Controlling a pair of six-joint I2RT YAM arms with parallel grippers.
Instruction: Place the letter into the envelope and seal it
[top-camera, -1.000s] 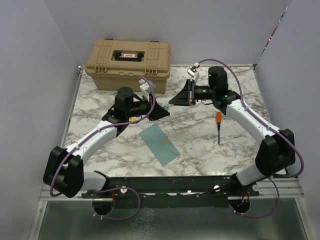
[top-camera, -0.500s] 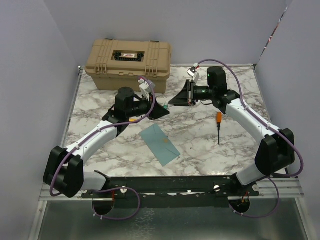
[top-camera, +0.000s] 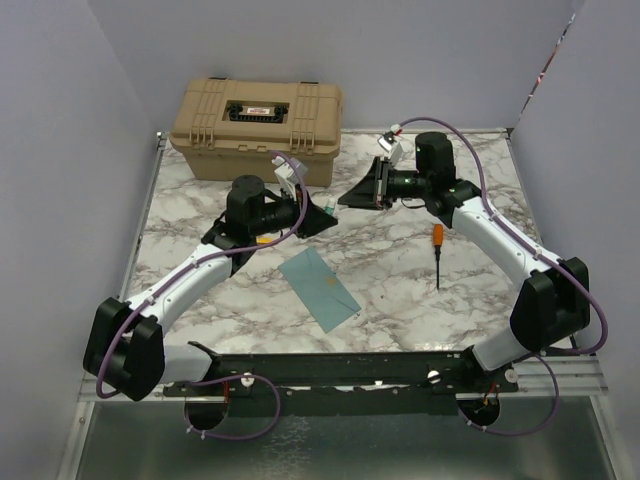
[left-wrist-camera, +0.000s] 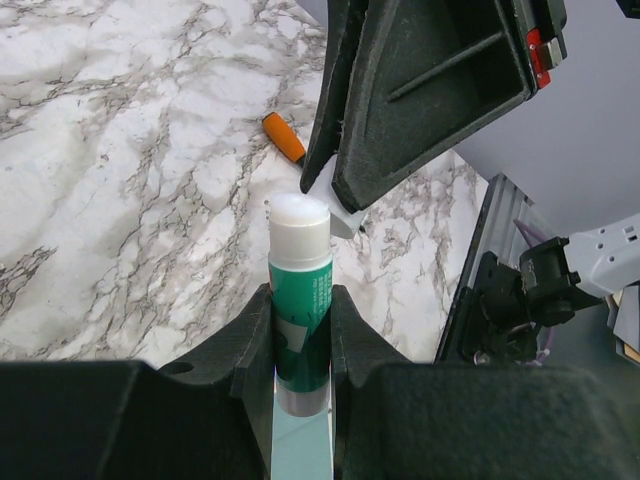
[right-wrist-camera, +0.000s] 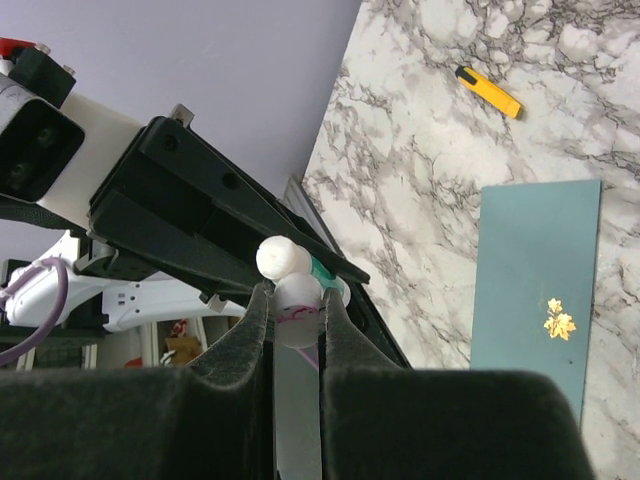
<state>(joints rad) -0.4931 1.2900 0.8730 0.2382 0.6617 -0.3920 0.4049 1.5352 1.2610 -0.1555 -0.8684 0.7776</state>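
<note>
Tan hard plastic case (top-camera: 262, 130), lid label (top-camera: 260, 111): unreadable to me (too small from up here).
Green-and-white glue stick (left-wrist-camera: 300, 310): print I can't make out.
Teal paper envelope (right-wrist-camera: 535, 250): gold leaf emblem (right-wrist-camera: 559, 324).

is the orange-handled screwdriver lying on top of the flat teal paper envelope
No, the orange-handled screwdriver lies on the bare marble tabletop, apart from the flat teal paper envelope and to its right in the top view.

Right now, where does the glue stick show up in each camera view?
Top external: the glue stick is a green speck between the two gripper tips, mid-table.
Left wrist: centre frame, clamped in the left gripper.
Right wrist: left of centre, its white tip just above the right gripper, which pinches a small white piece.
Shared landmark: the orange-handled screwdriver, in the top external and left wrist views.
</note>
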